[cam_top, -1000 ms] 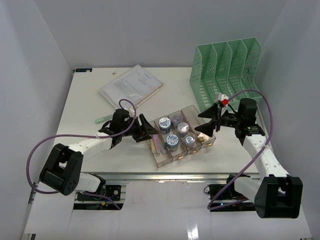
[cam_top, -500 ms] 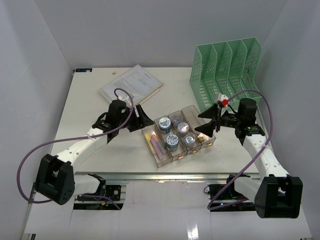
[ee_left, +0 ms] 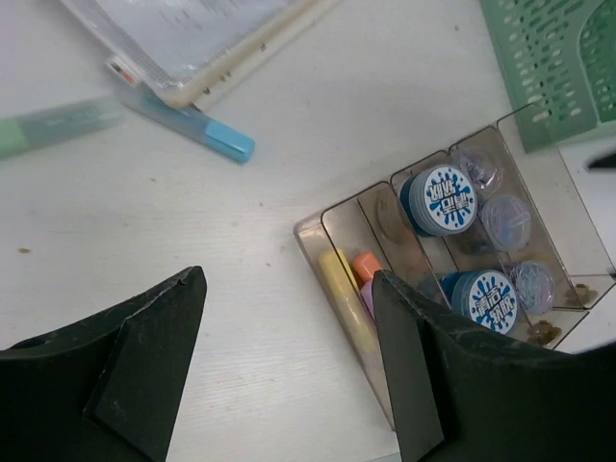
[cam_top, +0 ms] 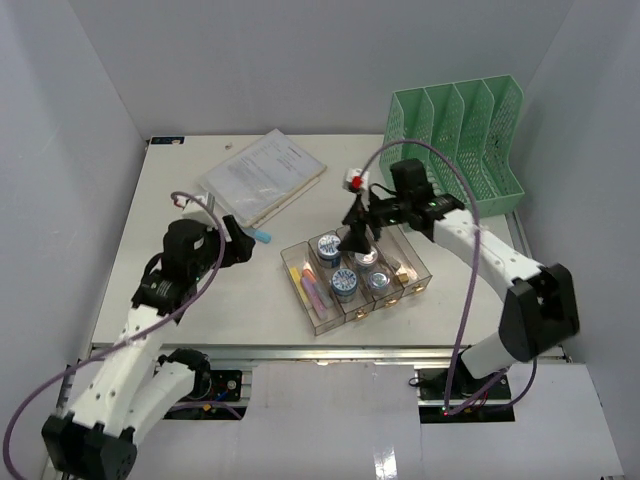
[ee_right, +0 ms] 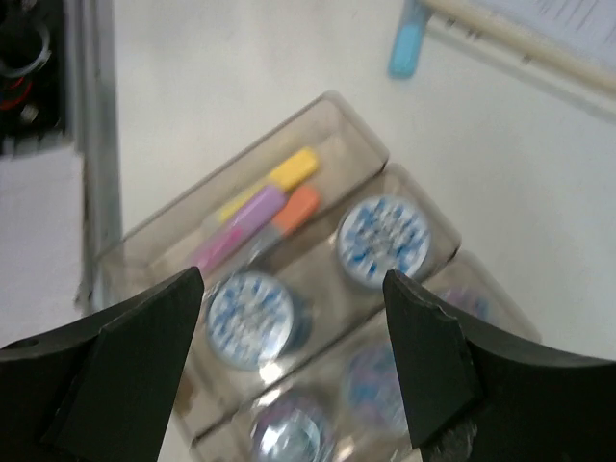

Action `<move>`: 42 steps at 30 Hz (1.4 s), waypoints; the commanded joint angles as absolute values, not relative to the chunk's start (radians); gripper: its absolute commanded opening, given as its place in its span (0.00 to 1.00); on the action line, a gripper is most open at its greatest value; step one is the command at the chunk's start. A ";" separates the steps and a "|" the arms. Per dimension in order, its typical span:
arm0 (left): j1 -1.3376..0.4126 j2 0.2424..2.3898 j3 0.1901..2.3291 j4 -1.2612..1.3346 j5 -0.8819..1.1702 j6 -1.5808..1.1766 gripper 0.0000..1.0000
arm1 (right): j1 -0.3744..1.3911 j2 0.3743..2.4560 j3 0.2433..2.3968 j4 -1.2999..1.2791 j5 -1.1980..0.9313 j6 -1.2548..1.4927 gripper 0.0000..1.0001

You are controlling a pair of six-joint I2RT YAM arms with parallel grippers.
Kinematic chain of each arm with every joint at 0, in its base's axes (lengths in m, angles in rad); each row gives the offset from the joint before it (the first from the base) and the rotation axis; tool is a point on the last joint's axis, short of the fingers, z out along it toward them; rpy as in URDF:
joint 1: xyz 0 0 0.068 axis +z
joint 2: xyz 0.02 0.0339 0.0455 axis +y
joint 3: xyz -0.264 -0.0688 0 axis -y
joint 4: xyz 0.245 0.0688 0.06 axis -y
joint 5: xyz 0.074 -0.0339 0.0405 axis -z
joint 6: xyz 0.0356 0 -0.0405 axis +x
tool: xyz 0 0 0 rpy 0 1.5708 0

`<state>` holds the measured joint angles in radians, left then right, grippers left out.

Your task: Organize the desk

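The white desk [cam_top: 170, 190] carries a clear tray [cam_top: 296, 288] with several compartments. In the tray lie yellow, purple and orange highlighters [ee_right: 265, 207] and round blue tins [ee_right: 383, 241]. My left gripper [cam_top: 240, 250] stands left of the tray, open, with bare desk and the tray's left end in view between its fingers [ee_left: 144, 371]. My right gripper [cam_top: 355, 240] hovers over the tray's middle, open and holding nothing, one tin [ee_right: 250, 318] below the gap. A blue-capped pen [ee_left: 192, 125] and a green highlighter [ee_left: 58, 125] lie loose beside a document folder [cam_top: 262, 175].
A mint-green mesh file rack [cam_top: 455, 140] stands at the back right. The metal rail [ee_right: 96, 144] runs along the desk's front edge. Small brown bits lie in the tray's rightmost compartment [cam_top: 405, 270]. Grey walls enclose the desk on three sides.
My left gripper has drawn back from the tray toward the left and opened wider. My right arm has swung from the tray's right side to above its middle, still open.
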<state>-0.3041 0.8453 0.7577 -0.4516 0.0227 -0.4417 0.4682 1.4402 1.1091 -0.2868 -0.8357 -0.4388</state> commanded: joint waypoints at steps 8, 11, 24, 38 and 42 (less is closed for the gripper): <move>-0.302 0.290 0.661 -0.477 -0.269 -0.296 0.98 | 0.860 2.185 2.007 -0.532 -0.316 -0.234 0.85; -0.302 0.253 0.650 -0.474 -0.270 -0.316 0.98 | 0.909 2.339 2.169 -0.526 -0.199 -0.200 0.88; -0.302 0.263 0.644 -0.459 -0.246 -0.313 0.98 | 0.923 2.495 2.171 -0.345 -0.022 -0.205 0.90; -0.302 0.264 0.641 -0.457 -0.234 -0.314 0.98 | 0.917 2.343 2.036 -0.480 -0.478 -0.906 0.94; -0.302 0.267 0.643 -0.457 -0.233 -0.313 0.98 | 0.909 2.342 2.026 -0.527 -0.521 -1.146 0.94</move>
<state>-0.3038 0.2569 0.6472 -0.4664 -0.2459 -0.3191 0.9162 2.4072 2.0421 -0.4523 -0.4082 -0.7636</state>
